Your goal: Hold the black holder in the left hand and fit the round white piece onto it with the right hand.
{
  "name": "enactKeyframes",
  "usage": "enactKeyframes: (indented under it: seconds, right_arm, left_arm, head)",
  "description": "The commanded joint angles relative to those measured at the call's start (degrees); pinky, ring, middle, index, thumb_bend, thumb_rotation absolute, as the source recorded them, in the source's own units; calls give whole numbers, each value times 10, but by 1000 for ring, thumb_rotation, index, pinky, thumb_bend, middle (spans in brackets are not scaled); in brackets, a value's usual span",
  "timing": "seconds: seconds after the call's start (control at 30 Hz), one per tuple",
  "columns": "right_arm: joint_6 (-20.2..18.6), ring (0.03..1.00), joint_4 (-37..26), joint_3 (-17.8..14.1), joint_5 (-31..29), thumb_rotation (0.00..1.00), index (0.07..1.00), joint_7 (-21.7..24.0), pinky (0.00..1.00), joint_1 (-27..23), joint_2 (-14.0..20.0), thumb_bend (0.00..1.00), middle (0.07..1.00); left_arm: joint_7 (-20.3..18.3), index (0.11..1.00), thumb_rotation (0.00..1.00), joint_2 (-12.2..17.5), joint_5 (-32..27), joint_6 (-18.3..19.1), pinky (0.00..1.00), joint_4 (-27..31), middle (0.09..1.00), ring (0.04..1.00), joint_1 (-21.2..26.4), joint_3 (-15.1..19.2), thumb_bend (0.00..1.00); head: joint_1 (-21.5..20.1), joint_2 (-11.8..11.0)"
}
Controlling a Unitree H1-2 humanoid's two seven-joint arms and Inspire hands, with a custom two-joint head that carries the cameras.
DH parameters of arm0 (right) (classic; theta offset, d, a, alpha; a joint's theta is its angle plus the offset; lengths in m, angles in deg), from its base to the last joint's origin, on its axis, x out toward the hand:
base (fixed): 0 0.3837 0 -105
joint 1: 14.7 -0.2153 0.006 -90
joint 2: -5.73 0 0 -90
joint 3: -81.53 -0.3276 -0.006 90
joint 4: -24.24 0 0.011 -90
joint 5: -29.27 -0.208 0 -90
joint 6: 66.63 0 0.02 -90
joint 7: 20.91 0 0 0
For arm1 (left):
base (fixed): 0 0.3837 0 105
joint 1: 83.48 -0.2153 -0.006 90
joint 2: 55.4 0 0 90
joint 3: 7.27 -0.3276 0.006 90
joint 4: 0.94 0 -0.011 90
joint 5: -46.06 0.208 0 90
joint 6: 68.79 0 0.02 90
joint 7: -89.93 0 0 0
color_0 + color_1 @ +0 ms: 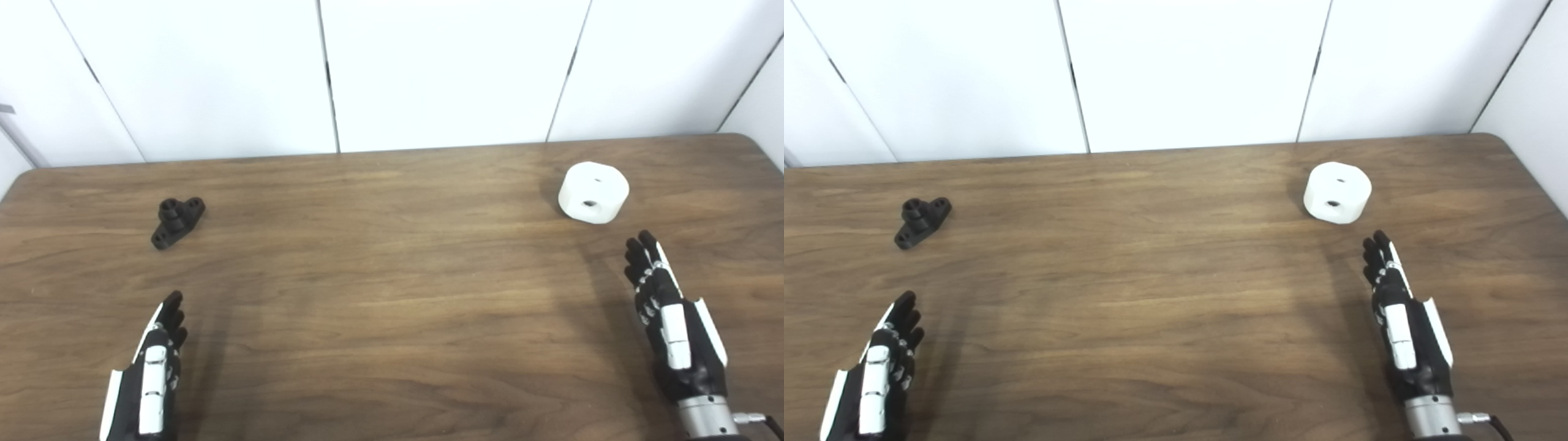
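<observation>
A small black holder (177, 222) with a raised centre post lies on the wooden table at the far left. The round white piece (593, 192), a short cylinder with small holes in its top and side, sits at the far right. My left hand (150, 373) hovers near the front left edge, open, fingers straight, well short of the holder. Over the front right, my right hand (670, 318) is open too, its fingers stretched toward the white piece, with a gap between them. Neither hand holds anything.
The brown wooden table (380, 275) fills the view, with rounded far corners. White wall panels (441, 67) stand right behind its back edge.
</observation>
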Motion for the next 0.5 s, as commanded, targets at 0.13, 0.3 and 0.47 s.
enactKeyframes:
  seconds: [0.13, 0.3, 0.47]
  right_arm:
    - [7, 991, 24, 0, -3, 1000, 990, 0, 1000, 2, 3, 574, 974]
    - [12, 993, 27, 1, -6, 1000, 997, 4, 1000, 1, 6, 560, 983]
    - [10, 988, 29, 0, -7, 1000, 996, 4, 1000, 2, 9, 561, 983]
  left_arm:
    - [3, 938, 944, -6, 2, -19, 1000, 12, 992, 1000, -2, 1, 435]
    - [4, 937, 938, -8, 3, -18, 1000, 14, 989, 1000, -2, 1, 437]
    - [6, 935, 937, -12, 5, -13, 1000, 18, 989, 1000, -3, -3, 444]
  head:
    - [1, 2]
    - [4, 1]
    - [21, -2]
